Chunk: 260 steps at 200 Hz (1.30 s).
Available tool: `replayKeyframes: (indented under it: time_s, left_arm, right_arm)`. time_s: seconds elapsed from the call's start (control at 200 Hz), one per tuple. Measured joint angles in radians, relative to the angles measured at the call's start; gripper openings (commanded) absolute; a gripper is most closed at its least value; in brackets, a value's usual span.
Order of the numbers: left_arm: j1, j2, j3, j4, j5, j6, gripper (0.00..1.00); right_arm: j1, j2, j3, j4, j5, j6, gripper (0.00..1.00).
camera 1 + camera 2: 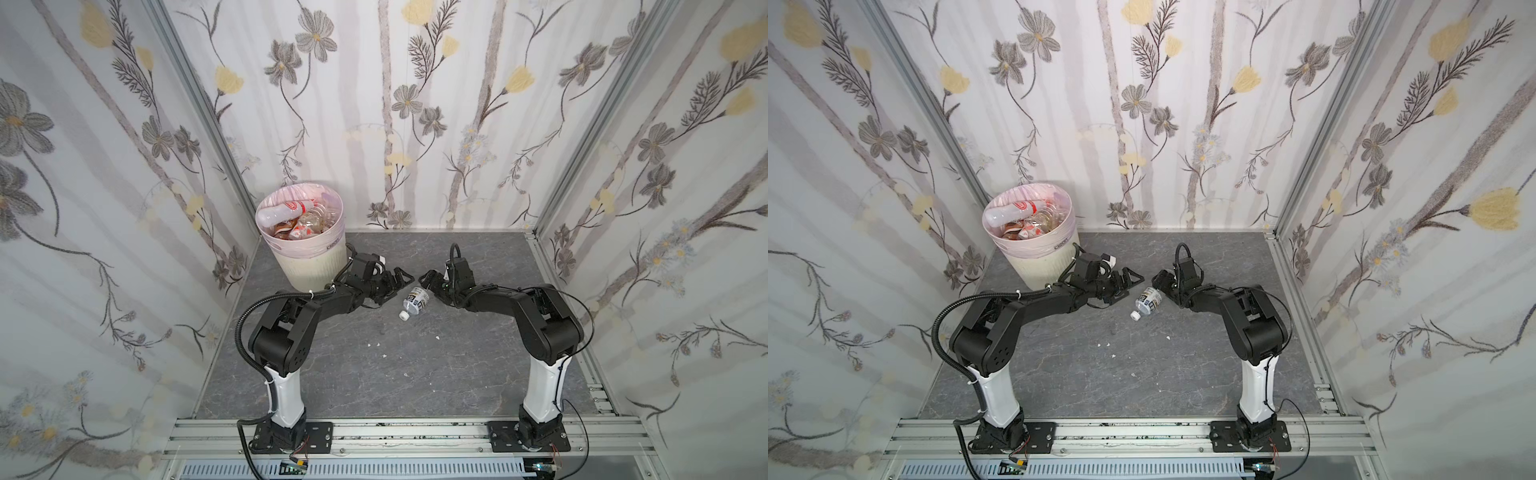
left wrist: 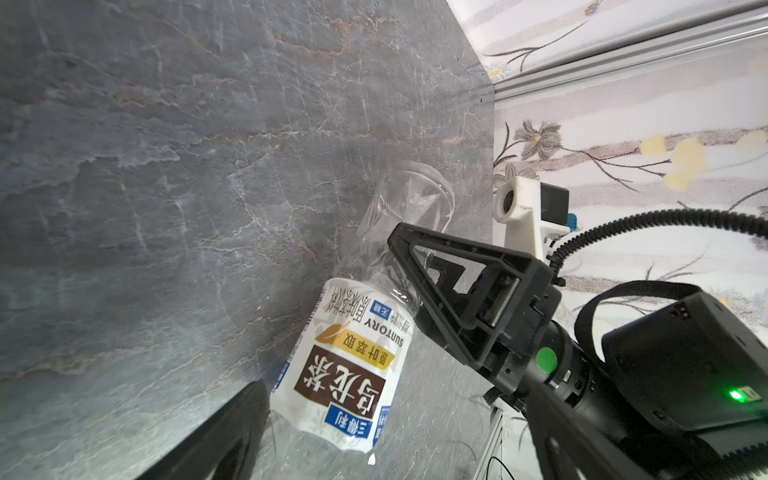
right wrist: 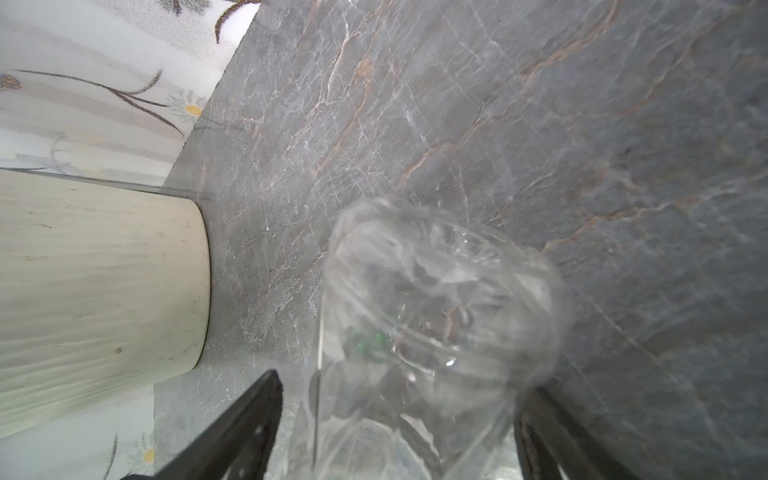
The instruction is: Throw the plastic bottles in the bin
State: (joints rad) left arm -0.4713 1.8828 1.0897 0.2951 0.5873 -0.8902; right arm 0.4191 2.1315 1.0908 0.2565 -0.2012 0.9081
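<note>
Lying on its side on the desk [image 1: 374, 365] between the arms, the only bottle [image 1: 415, 301] outside the bin [image 1: 307, 270] points its clear base at the right gripper [image 1: 430, 284]. That gripper's jaws stand apart on either side of the base, likely the start of a pickup. The left gripper [image 1: 397, 286] hangs spread wide and empty near the bin, which is heaped with other bottles [image 1: 291, 216]. Of the wrist views, only the left shows the brown-and-white label [image 2: 353, 365]. Only the right wrist view shows the gap beside one finger [image 3: 245, 419].
</note>
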Motion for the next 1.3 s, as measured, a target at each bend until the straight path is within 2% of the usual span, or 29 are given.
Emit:
replayKeyframes:
  time_s: [0.085, 0.235, 0.445, 0.719, 0.979, 1.299]
  left_arm:
    - [0.0, -0.002, -0.008, 0.005, 0.0, -0.001, 1.0]
    - [0.001, -0.007, -0.022, 0.007, 0.001, -0.001, 1.0]
    - [0.001, -0.029, -0.034, 0.01, 0.0, 0.0, 1.0]
    - [-0.015, -0.084, -0.057, 0.014, -0.017, 0.014, 1.0]
    - [-0.072, -0.125, -0.05, 0.023, -0.061, 0.106, 1.0]
    - [-0.14, -0.124, 0.09, -0.035, -0.106, 0.23, 1.0]
  right_arm:
    - [0.0, 0.006, 0.002, -0.001, 0.0, 0.005, 0.69]
    - [0.002, 0.013, 0.0, 0.013, -0.009, 0.026, 0.66]
    - [0.003, 0.013, -0.011, 0.036, -0.013, 0.045, 0.51]
    - [-0.022, -0.041, -0.054, 0.046, -0.024, 0.047, 0.5]
    - [-0.037, -0.212, -0.037, 0.016, -0.028, -0.008, 0.5]
    - [-0.036, -0.365, -0.024, 0.002, -0.028, -0.072, 0.5]
